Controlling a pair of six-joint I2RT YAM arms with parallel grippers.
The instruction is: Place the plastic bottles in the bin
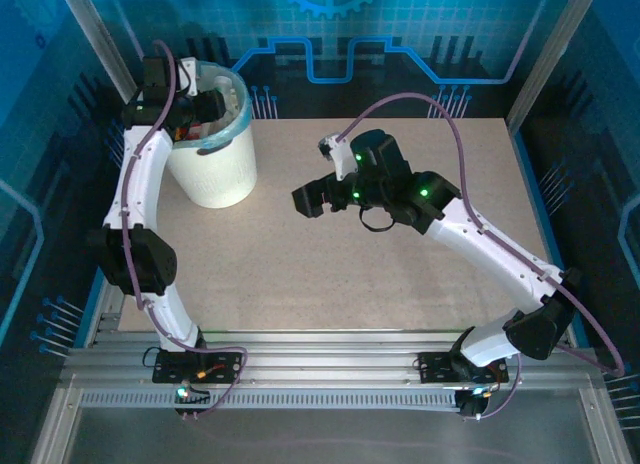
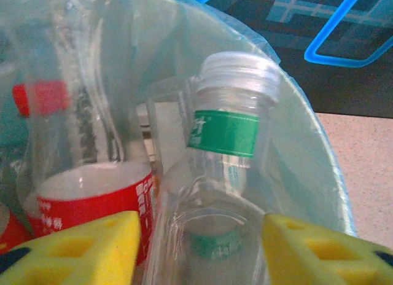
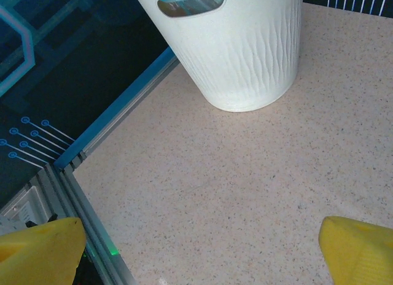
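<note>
My left gripper [image 1: 200, 109] hangs over the mouth of the bin [image 1: 215, 174], a white bucket with a pale blue-green liner [image 2: 307, 150]. In the left wrist view a clear bottle with a green label and white cap [image 2: 227, 134] lies between the yellow fingers of that gripper [image 2: 202, 248], which stand apart on either side of it and look open. A red-labelled bottle [image 2: 92, 193] and another with a red cap [image 2: 40, 97] lie in the bin beside it. My right gripper [image 1: 318, 174] hovers open over mid-table with nothing in it [image 3: 202, 248].
The bin [image 3: 245, 51] stands at the table's far left corner. The table's left edge is a metal rail [image 3: 110, 137] with a dark wall beyond. The speckled tabletop [image 1: 400, 274] stretches out around my right arm.
</note>
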